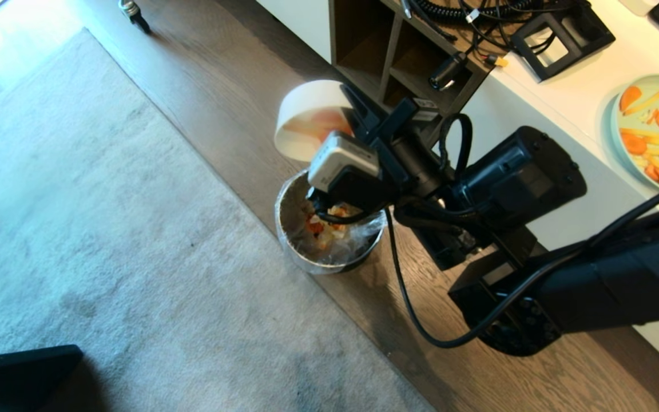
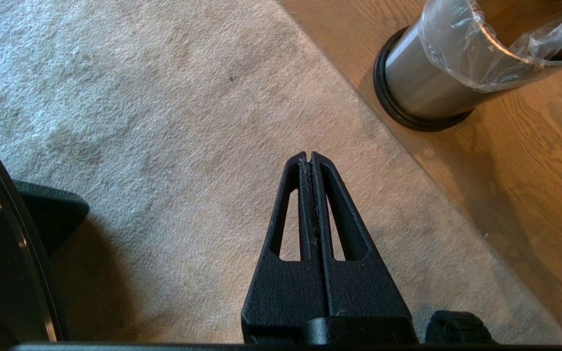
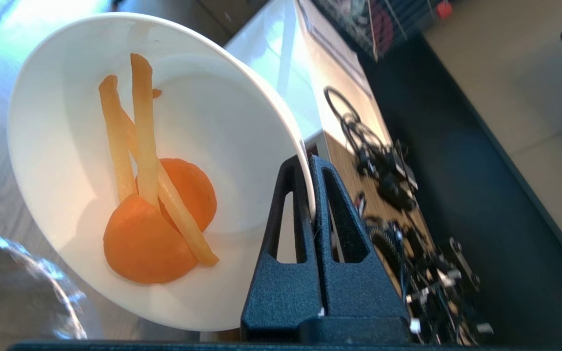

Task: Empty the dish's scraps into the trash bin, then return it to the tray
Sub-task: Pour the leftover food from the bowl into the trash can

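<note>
Right gripper [image 3: 310,163] is clamped on the rim of the dish [image 3: 212,122], tipped steeply above the trash bin [image 1: 292,197], and the scraps [image 3: 156,204] cling inside. Best now: tilt further, mouth over the liner, perhaps a slight shake. The tray isn't in sight. Left gripper [image 2: 310,156] hangs closed and empty over the carpet [image 2: 139,97].

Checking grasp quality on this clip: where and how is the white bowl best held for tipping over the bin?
By its thin rim, as the right claw does now: one finger inside, one outside the dish wall. The deep wall is too wide to span, and this edge sits clear of the scraps sliding toward the trash bin.
</note>
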Controlling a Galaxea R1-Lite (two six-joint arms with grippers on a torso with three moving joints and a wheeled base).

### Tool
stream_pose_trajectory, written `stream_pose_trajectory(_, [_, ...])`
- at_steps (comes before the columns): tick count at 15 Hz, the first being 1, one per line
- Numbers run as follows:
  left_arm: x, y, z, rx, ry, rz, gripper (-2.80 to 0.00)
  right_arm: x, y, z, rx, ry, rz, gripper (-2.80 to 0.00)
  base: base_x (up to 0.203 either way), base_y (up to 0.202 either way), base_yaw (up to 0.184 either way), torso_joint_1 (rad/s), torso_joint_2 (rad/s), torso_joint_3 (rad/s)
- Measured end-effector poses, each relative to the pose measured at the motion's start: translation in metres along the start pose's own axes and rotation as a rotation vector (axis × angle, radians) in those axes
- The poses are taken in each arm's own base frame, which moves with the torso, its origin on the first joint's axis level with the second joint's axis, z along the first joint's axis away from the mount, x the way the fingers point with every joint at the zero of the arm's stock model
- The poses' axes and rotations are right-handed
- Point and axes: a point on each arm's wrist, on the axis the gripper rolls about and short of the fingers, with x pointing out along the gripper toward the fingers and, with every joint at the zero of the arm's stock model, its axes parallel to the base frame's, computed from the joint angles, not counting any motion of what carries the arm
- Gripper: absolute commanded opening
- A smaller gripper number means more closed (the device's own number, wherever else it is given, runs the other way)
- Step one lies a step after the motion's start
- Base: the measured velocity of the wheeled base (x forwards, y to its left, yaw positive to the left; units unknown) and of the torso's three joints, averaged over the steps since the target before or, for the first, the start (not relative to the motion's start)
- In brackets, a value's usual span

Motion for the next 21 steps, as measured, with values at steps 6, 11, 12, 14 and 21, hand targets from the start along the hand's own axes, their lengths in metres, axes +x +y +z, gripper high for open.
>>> stream_pose_trajectory(6, [0.000, 0.000, 0.000, -0.001, 0.000, 0.000, -2.80, -0.015, 0.005, 0.003, -0.003, -0.094, 0.080, -2.80, 0.000, 0.000, 0.000, 0.000, 0.00, 0.000])
stream_pose_trajectory(11, [0.000, 0.000, 0.000, -0.001, 0.000, 0.000, -2.80, -0.015, 0.001, 0.002, -0.005, -0.120, 0.075, -2.80, 0.000, 0.000, 0.000, 0.000, 0.00, 0.000])
stream_pose_trajectory(12, [0.000, 0.000, 0.000, -0.001, 0.000, 0.000, -2.80, -0.013, -0.001, 0.001, -0.008, -0.124, 0.068, -2.80, 0.000, 0.000, 0.000, 0.000, 0.00, 0.000])
stream_pose_trajectory(14, [0.000, 0.000, 0.000, -0.001, 0.001, 0.000, -2.80, -0.006, -0.009, -0.001, -0.014, -0.141, 0.031, -2.80, 0.000, 0.000, 0.000, 0.000, 0.00, 0.000])
stream_pose_trajectory(21, [0.000, 0.000, 0.000, -0.001, 0.001, 0.000, -2.80, 0.011, -0.033, 0.003, -0.024, -0.234, -0.070, -2.80, 0.000, 0.000, 0.000, 0.000, 0.00, 0.000])
